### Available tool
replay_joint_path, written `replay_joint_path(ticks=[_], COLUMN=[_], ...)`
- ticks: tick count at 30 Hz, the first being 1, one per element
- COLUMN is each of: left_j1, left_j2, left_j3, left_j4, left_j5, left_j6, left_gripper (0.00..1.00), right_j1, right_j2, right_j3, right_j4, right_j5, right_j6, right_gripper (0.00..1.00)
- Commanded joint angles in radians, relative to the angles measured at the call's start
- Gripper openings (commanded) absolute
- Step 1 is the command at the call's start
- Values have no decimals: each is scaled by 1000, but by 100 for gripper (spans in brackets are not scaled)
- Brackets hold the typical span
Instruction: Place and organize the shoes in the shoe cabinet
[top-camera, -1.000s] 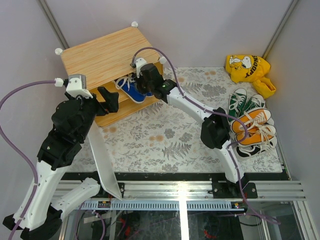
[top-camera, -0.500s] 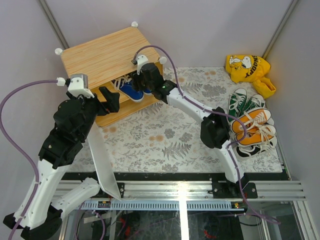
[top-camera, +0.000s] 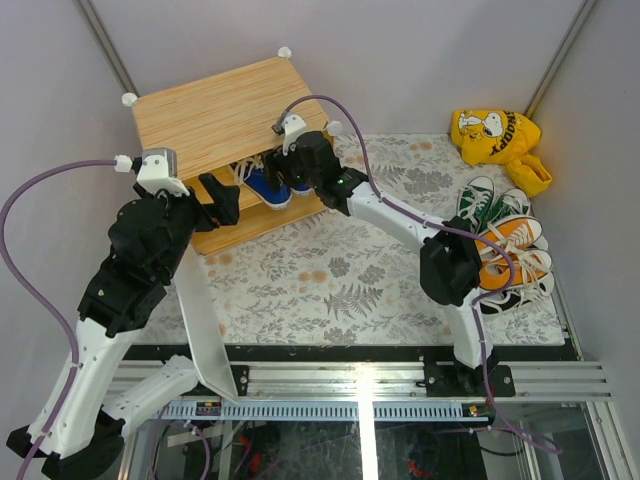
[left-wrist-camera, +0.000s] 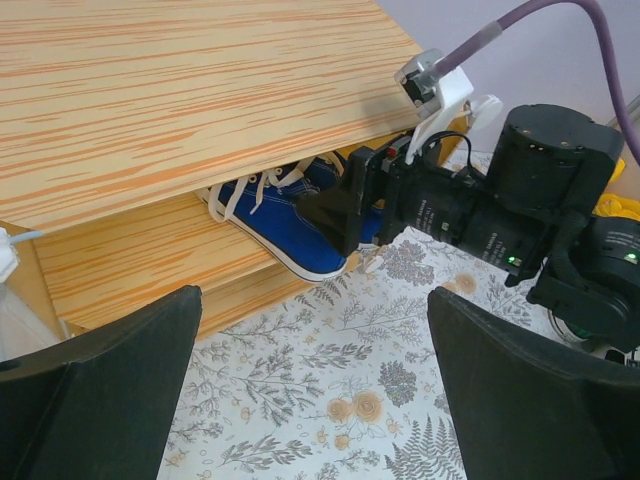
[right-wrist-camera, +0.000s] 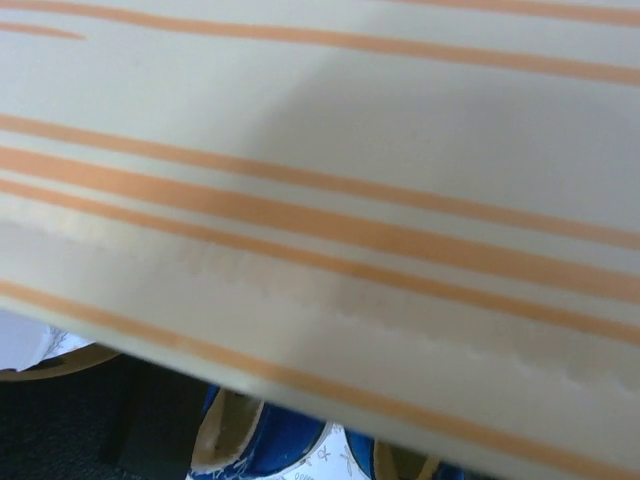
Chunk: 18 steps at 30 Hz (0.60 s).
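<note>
Since a moment ago the right gripper has opened and risen a little, and the cabinet (top-camera: 215, 105) has skidded to the right under the push. The blue shoes (left-wrist-camera: 285, 235) sit on the upper shelf with one end still jutting past its front edge. The right gripper (left-wrist-camera: 340, 215) is hard against them, but where they overlap I can't tell whether it is clamped on a shoe or only shoving. The left gripper (top-camera: 222, 200) hangs spread wide and empty just before the cabinet's left end. To finish this well, I'd say the push should go low and straight along the shelf. The left arm could brace the cabinet so it stops sliding. Clearance looks thin, since the right wrist view is nearly all wood panel with the shoes just beneath. Room to back out lies over the floral mat (top-camera: 330, 270). The door (top-camera: 205, 310) slants open beside the left arm. The other shoes (top-camera: 500, 250) crowd the mat's right edge by the right arm's elbow.
</note>
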Motion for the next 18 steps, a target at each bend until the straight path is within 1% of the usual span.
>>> replay_joint_path(ticks=[1,2,3,5,9,11,15,18], left_j1=[-3,-3,-3,-3,-3,-3,-4,-3], left_j2=[3,5,5,5,2,-1,-3,-1], left_j3=[-9,-10,-9,-8,-8,-9,-9,-12], left_j4=[21,22,22,22,22,22,22,22], left_j5=[-11,-9,-9,-6,-5,-5,-5,-3], left_j6=[20,20,19,18,17,17,17,17], left_gripper=[94,94,94,94,94,94,94,94], right_j1=[-4,-4,-4,-4,-4,-4,-4,-3], right_j2=[-187,-194,-200,-206,-193,-179,-169,-142], right_j3=[10,3,-5,-20,-39,-50,-137,-152], right_j4=[198,195,193,190,176,164,166,96], right_j5=[-45,-50,-52,-58,-103,-158,-304,-343], right_j6=[-32,-32,-31,-34,-55,-79,-183,-279], right_gripper=[86,88,92,94,94,92,94,95])
